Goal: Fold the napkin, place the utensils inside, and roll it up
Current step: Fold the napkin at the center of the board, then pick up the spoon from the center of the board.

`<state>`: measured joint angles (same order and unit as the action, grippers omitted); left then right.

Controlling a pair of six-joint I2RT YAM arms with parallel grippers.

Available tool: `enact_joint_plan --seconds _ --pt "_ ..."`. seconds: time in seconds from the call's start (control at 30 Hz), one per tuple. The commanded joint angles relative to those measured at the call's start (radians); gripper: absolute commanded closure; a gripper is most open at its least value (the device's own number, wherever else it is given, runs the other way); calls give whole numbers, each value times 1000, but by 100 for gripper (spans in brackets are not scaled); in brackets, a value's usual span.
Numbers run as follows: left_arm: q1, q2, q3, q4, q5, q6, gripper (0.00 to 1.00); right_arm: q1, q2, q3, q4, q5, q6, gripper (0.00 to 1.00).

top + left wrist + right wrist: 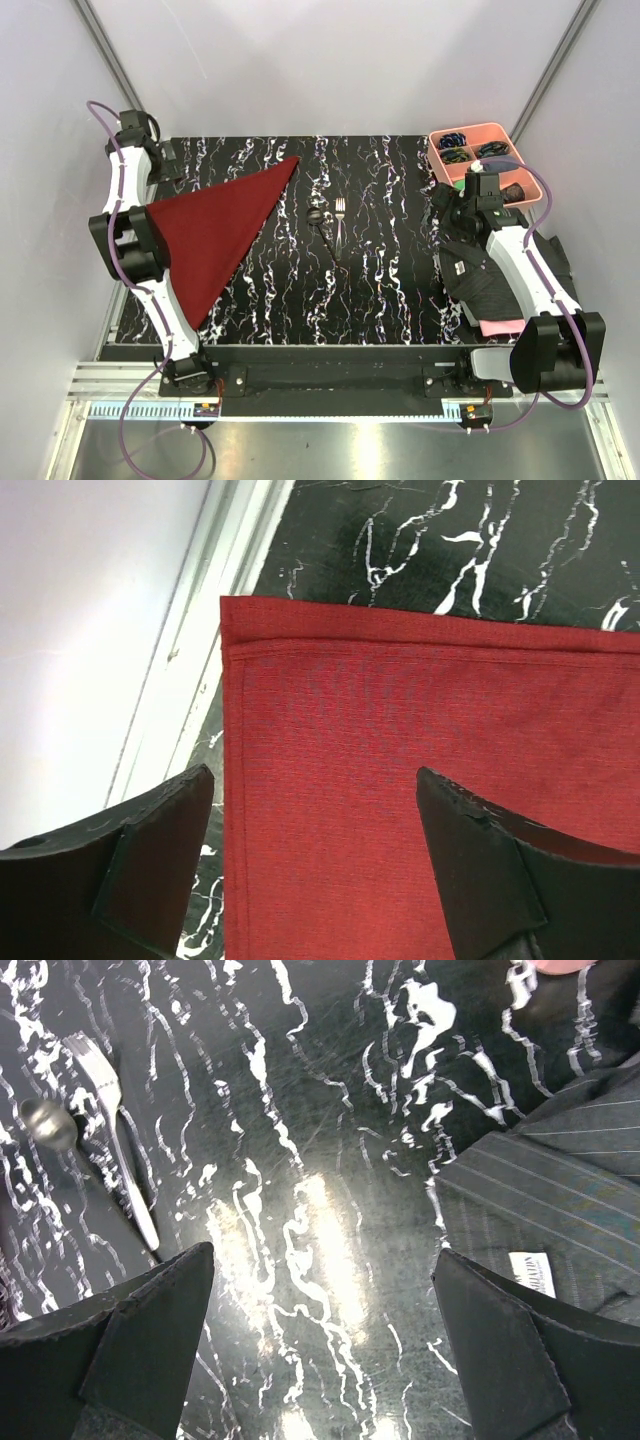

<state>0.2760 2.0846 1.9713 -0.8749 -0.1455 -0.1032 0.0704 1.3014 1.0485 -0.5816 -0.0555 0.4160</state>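
The maroon napkin (215,232) lies folded into a triangle on the left of the black marbled table; its hemmed corner fills the left wrist view (420,780). My left gripper (315,810) is open just above that corner, one finger over the table's edge, one over the cloth. The silver fork (340,222) and the dark-bowled spoon (322,222) lie side by side mid-table, apart from the napkin; both show in the right wrist view, fork (115,1150) and spoon (48,1125). My right gripper (322,1300) is open and empty over bare table, right of the utensils.
A dark striped shirt (490,275) lies under the right arm, with a pink cloth (497,327) at its near edge. A pink compartment tray (475,150) holding small items stands at the back right. The left table edge and wall run close beside the napkin.
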Motion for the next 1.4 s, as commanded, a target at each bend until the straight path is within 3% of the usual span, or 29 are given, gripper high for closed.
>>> enact_joint_plan --seconds 0.0,0.1,0.33,0.53,0.63,0.87,1.23,1.37 --pt "-7 -80 14 28 58 -26 14 -4 16 10 14 -69 -5 0" --pt "-21 -145 -43 51 128 -55 14 5 61 13 35 -177 -6 6" --pt "-99 -363 -359 200 337 -115 12 319 237 67 71 -93 21 9" --pt "-184 -526 -619 315 366 -168 12 473 384 160 109 -49 17 9" --pt "-234 -526 -747 369 368 -193 12 503 441 214 111 -56 23 9" --pt "-362 -420 -767 393 324 -256 12 516 489 258 129 -75 38 9" --pt "-391 -330 -775 418 228 -279 11 516 502 254 149 -58 15 10" --pt "-391 -347 -776 419 247 -276 11 517 555 329 155 -73 -29 17"
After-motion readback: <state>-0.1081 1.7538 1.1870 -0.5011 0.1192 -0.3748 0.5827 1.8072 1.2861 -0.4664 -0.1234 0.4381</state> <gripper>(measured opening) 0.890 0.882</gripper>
